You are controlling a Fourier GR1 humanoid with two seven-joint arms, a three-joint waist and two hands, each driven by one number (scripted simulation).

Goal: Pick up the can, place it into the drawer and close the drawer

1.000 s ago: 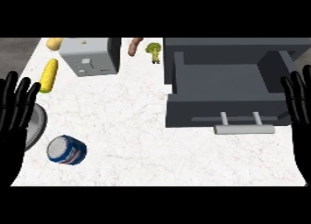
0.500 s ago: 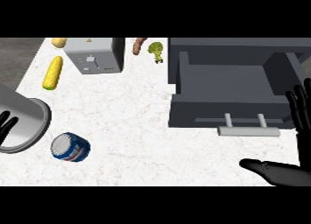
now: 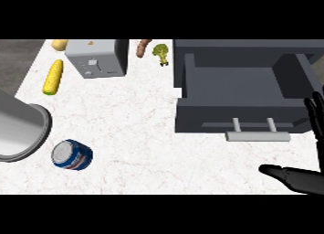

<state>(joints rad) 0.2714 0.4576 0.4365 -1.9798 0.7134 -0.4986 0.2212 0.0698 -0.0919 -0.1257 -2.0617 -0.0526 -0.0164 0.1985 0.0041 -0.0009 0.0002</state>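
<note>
The can (image 3: 72, 155), blue and white with a grey top, lies on the white counter at the lower left. Beside it, up and to the left, a grey cylinder stands at the left edge; my left hand does not show. The dark grey drawer (image 3: 191, 98) stands pulled open at the upper right, its inside bare, with a light grey handle (image 3: 257, 135) on its front. My right hand (image 3: 305, 179) is open at the right edge, fingers straight beside the drawer's front corner and thumb pointing left below the handle.
A silver toaster (image 3: 93, 59) stands at the back, with a corn cob (image 3: 53, 77) to its left. A broccoli floret (image 3: 161, 52) and a brown sausage-like item (image 3: 143, 47) lie near the drawer's back left corner. The counter (image 3: 151, 137) ends at the left.
My left hand has left the view, uncovering the grey cylinder near the can. The right hand has turned, its thumb now reaching left below the drawer handle.
</note>
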